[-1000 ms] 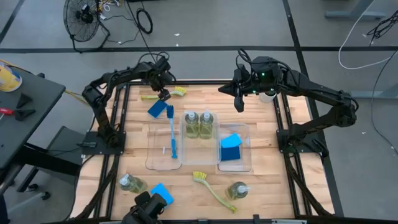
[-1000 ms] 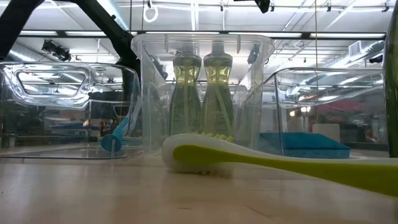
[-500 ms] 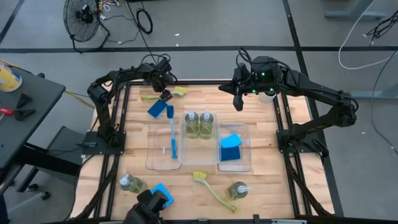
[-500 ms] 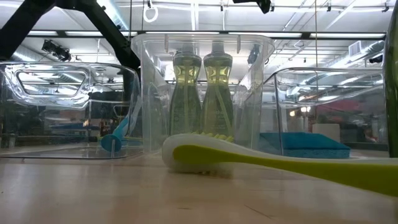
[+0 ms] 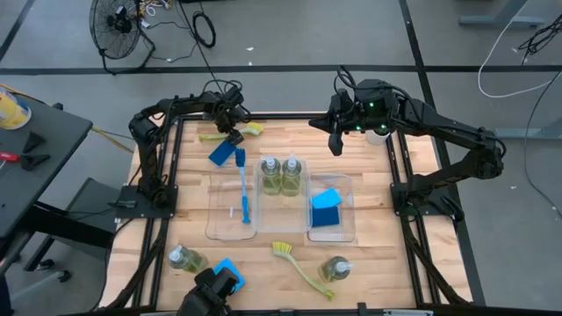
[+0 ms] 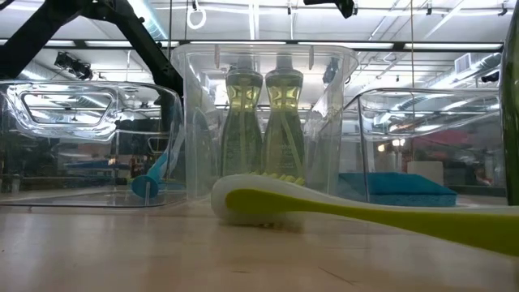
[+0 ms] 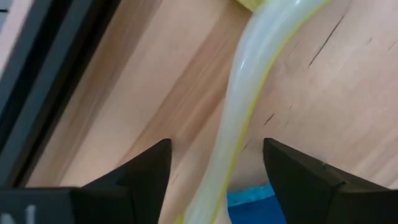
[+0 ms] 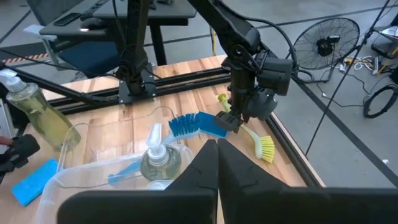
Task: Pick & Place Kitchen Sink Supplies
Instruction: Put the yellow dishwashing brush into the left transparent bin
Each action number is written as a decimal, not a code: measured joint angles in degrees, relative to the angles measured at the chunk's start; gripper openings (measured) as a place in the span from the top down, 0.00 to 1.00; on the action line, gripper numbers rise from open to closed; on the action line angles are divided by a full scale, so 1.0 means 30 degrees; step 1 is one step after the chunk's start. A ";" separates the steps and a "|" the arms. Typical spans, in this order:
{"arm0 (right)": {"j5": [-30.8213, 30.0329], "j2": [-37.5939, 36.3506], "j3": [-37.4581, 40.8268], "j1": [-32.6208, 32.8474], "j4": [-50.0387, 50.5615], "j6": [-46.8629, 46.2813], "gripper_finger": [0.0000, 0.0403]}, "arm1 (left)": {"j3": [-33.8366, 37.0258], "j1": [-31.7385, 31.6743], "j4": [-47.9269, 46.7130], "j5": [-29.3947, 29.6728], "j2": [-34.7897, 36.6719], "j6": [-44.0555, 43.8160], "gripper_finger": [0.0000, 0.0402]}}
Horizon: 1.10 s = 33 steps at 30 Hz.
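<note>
Left gripper (image 5: 232, 134) spread over a yellow-green dish brush (image 5: 230, 134) at the table's (image 5: 369, 189) far-left edge.
Its fingers straddle the handle, gripping nothing, beside a blue sponge (image 5: 220, 154); right gripper (image 5: 336, 145), clenched empty, hangs above the far side.

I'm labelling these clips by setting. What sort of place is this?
Probably a robotics lab or workshop: a framed wooden table on bare concrete, a floor fan with loose cables, strip-lit open ceiling behind.

You see even overhead lighting; ceiling lights glare on the clear trays (image 6: 89, 113); the nearest brush handle (image 7: 239, 118) blurs.
</note>
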<state>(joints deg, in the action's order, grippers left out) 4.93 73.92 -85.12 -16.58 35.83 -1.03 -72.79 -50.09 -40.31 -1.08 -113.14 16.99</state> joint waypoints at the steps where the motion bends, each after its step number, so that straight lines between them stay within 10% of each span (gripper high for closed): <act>1: 0.0000 0.0000 0.0000 0.0000 0.0000 -0.0003 1.00 | 0.0000 0.0000 -0.0010 0.0000 -0.0009 -0.0037 0.39; 14: 0.0000 -0.0001 0.0000 0.0007 0.0007 0.0136 1.00 | 0.0000 0.0000 -0.0086 -0.0014 -0.0002 -0.0314 0.88; 33: 0.0197 -0.0003 0.0000 0.0002 0.0117 0.0426 1.00 | 0.0022 0.0001 -0.2609 0.1173 0.1755 -0.0415 0.88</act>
<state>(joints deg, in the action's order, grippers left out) 5.52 73.91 -85.12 -16.57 36.18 0.25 -72.73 -50.08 -48.13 2.44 -107.87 15.74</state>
